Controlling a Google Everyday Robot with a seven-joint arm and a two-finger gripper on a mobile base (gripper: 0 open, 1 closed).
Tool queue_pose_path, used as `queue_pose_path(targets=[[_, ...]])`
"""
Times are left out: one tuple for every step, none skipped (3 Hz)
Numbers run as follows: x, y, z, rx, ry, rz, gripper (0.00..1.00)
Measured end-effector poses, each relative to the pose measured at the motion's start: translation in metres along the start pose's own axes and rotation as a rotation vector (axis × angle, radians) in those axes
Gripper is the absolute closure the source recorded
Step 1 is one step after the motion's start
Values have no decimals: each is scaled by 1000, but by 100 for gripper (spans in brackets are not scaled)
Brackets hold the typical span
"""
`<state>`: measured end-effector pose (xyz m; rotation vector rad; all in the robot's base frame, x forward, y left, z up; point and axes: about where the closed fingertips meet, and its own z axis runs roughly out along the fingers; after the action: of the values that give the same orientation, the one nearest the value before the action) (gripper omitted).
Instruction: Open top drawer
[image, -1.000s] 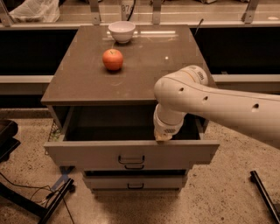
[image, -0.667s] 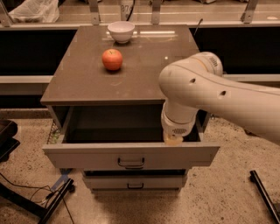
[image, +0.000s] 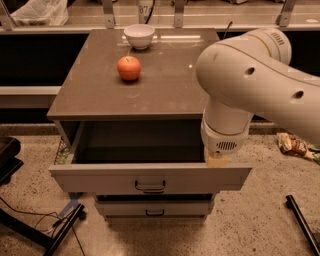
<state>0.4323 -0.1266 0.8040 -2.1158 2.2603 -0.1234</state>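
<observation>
Grey top drawer (image: 100, 176) is hanging well out past the worktop's (image: 170, 90) front edge, its front running left-to-right. Gripper (image: 218, 160) sits just behind that front near the front-right corner, with the handle (image: 150, 186) further along toward the left corner. Can't tell if it's open or clamped, honestly.

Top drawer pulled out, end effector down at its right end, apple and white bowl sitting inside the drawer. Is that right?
Not quite. The camera view shows the apple and the white bowl on the cabinet top, not inside. The top drawer is pulled out, and the end effector is down at its right end.
</observation>
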Motion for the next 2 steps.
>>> queue_pose_path(targets=[[-17, -28, 22, 48, -49, -48, 100], [-36, -60, 61, 102, -128, -105, 100]])
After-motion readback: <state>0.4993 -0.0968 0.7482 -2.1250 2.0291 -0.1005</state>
